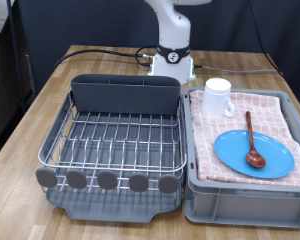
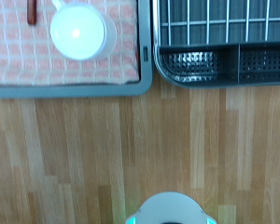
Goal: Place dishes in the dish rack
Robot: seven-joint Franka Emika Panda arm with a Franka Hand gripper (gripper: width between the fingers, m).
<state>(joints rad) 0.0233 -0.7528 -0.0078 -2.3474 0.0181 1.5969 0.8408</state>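
Observation:
The dark-grey dish rack [image 1: 110,140] with its silver wire grid stands empty at the exterior view's left, its cutlery compartment [image 1: 125,95] at the far side. The white mug [image 1: 218,98] stands on the pink checkered cloth [image 1: 280,115]. The blue plate [image 1: 253,153] lies on the cloth with the wooden spoon [image 1: 252,140] across it. The wrist view looks down from high up on the mug [image 2: 81,31], the spoon's end [image 2: 32,11] and the rack's cutlery compartment [image 2: 224,63]. The gripper's fingers show in neither view.
The grey crate [image 1: 245,195] that holds the cloth stands against the rack's side on the wooden table [image 2: 131,149]. The robot's white base [image 1: 172,55] is at the table's far edge and also shows in the wrist view [image 2: 171,210]. Black cables run behind it.

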